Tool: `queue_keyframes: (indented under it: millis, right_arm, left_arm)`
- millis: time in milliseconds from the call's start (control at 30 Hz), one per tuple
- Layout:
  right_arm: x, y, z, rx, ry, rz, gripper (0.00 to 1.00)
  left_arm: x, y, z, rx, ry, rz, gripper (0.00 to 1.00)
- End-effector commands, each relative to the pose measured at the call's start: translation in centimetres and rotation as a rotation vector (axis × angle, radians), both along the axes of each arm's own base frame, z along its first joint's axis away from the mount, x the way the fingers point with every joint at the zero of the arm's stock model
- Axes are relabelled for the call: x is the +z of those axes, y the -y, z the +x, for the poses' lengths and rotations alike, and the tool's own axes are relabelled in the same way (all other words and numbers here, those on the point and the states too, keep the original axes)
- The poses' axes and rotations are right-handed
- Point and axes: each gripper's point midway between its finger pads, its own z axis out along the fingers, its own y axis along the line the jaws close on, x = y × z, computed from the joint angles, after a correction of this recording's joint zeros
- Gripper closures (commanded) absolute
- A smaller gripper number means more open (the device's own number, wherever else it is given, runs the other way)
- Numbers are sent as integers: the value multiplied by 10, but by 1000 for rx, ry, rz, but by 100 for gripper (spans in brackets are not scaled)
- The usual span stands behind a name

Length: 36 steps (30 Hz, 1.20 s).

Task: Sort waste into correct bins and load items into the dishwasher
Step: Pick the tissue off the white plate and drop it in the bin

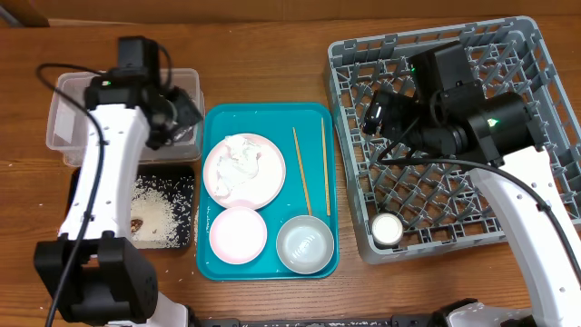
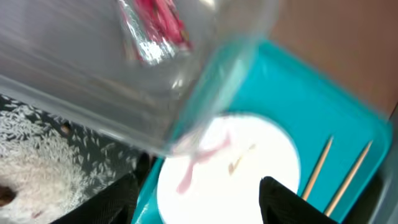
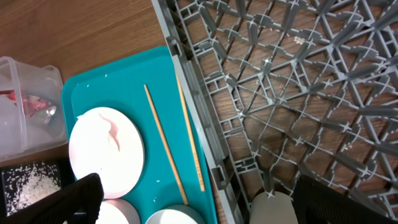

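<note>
Gaping empty, the left pincer [image 2: 198,182] hovers near the wrapper [image 2: 152,31] lying in the clear tub [image 2: 62,74]

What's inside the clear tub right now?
A red-and-silver wrapper lies in the tub, visible in both wrist views. Overhead, the left arm covers the tub's right end, so anything else there is hidden.

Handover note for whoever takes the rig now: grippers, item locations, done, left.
Left gripper: open, empty, over the clear tub.
Right gripper: open, empty, above the dish rack.
Done: wrapper in tub; rice in black tray; cup in rack.
Left: what looks like the napkin on the large plate, pink dish, bowl, chopsticks, all on the teal tray.
</note>
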Motion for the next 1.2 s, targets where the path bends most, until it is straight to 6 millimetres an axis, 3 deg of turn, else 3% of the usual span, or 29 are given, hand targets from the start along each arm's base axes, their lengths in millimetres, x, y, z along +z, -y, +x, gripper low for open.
queue_keyframes:
  millis: [0, 67, 133, 300, 333, 367, 400, 433, 467, 533, 600, 667, 700, 767, 833, 900, 933, 1000, 1033, 1100, 1167]
  right_arm:
    - [6, 0, 3, 0, 22, -4, 0]
    - [6, 0, 3, 0, 22, -3, 0]
    - [6, 0, 3, 1, 21, -4, 0]
    - [5, 0, 2, 0, 20, -3, 0]
    - [5, 0, 2, 0, 20, -4, 0]
    - [5, 0, 2, 0, 20, -4, 0]
    - [5, 0, 2, 0, 20, -4, 0]
    - [5, 0, 2, 0, 20, -4, 0]
    - [5, 0, 2, 1, 20, -4, 0]
    - [6, 0, 3, 1, 21, -4, 0]
    - [6, 0, 3, 1, 21, -4, 0]
    - [6, 0, 3, 0, 20, -4, 0]
    - [6, 0, 3, 0, 20, -4, 0]
    - [6, 0, 3, 0, 20, -4, 0]
    - [6, 0, 3, 0, 23, -3, 0]
    - [6, 0, 3, 0, 25, -2, 0]
    - [6, 0, 3, 0, 24, -2, 0]
    - [6, 0, 3, 0, 24, -2, 0]
    - [6, 0, 3, 0, 23, -3, 0]
    - [6, 0, 3, 0, 23, -3, 0]
    - [6, 0, 3, 0, 24, -2, 0]
  left_arm:
    - [-15, 51, -17, -380, -48, 128, 29]
    - [-43, 65, -24, -464, -97, 209, 21]
    - [-68, 77, -29, -526, -127, 229, 19]
    - [-132, 81, -28, -496, -230, 223, 26]
    - [-140, 83, -30, -500, -251, 214, 32]
    - [-144, 85, -32, -506, -265, 202, 47]
    - [-148, 90, -36, -515, -283, 172, 76]
    - [-147, 95, -40, -529, -292, 136, 87]
    - [-140, 101, -42, -536, -299, 99, 96]
    - [-119, 108, -41, -536, -296, 61, 96]
    - [-59, 107, -27, -517, -228, 61, 96]
    - [-2, 91, -2, -467, -82, 101, 96]
    - [13, 81, 6, -441, -37, 124, 96]
    - [39, 44, 26, -340, 50, 204, 96]
    - [38, 2, 45, -234, 87, 235, 96]
    - [24, -27, 58, -167, 81, 238, 95]
    - [17, -37, 63, -144, 72, 238, 73]
    - [9, -44, 63, -129, 58, 194, 43]
    - [10, -40, 59, -136, 50, 135, 33]
    - [23, -35, 51, -143, 49, 102, 26]
    - [52, -30, 39, -154, 64, 98, 25]
